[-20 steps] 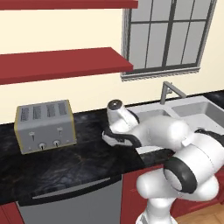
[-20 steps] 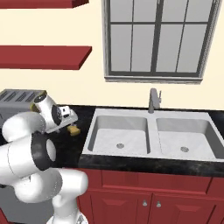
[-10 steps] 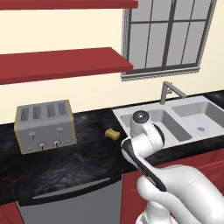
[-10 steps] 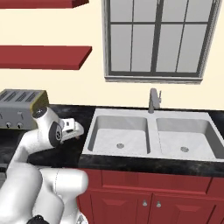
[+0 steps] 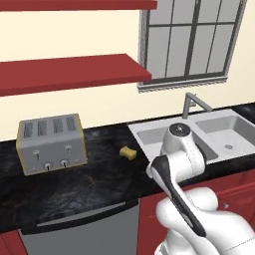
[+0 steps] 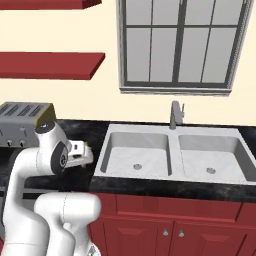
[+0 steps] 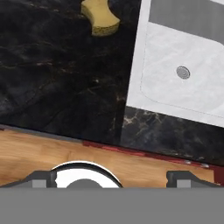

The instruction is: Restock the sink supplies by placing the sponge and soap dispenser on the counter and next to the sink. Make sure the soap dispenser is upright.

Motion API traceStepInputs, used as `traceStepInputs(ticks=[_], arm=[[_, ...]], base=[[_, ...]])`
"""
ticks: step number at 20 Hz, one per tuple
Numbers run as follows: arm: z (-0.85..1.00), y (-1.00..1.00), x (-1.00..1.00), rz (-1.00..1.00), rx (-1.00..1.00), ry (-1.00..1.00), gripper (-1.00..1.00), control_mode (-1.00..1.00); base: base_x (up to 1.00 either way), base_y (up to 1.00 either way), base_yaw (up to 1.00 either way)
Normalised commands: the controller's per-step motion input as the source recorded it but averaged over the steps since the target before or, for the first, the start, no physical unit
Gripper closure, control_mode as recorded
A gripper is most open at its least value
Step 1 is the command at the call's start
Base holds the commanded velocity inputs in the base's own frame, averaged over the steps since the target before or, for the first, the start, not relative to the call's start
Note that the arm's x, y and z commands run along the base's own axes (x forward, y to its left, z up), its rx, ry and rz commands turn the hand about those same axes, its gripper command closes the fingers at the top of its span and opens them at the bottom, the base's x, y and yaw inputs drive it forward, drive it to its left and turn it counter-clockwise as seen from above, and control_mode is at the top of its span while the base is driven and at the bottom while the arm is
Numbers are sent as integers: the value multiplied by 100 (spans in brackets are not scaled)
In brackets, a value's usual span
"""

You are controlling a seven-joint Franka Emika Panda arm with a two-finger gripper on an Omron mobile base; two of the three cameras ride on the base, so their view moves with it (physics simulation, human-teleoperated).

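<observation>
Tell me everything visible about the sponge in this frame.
The sponge is a small yellow-tan block with pinched, notched sides, a smooth top and a darker, rougher-looking edge. It lies flat on the black speckled counter, between the toaster and the sink, close to the sink's left rim without touching it. Nothing holds it or rests on it.

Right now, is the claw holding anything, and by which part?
Nothing is held. The claw is open and empty, and the sponge lies free on the counter beside the sink.
</observation>
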Motion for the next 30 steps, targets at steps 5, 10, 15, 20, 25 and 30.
traceStepInputs(ticks=[5,10,15,20,25,30], arm=[[-4,2,0,0,-1,2,-100,-100],[0,0,-17,-7,0,-3,-100,100],[0,0,0,0,0,0,-100,100],[0,0,0,0,0,0,-100,100],[0,0,0,0,0,0,-100,100],[0,0,0,0,0,0,-100,100]], base=[[0,0,0],[-48,-11,-31],[-75,-13,-72],[-61,-4,-78],[-46,-17,-79],[-31,-36,-77]])
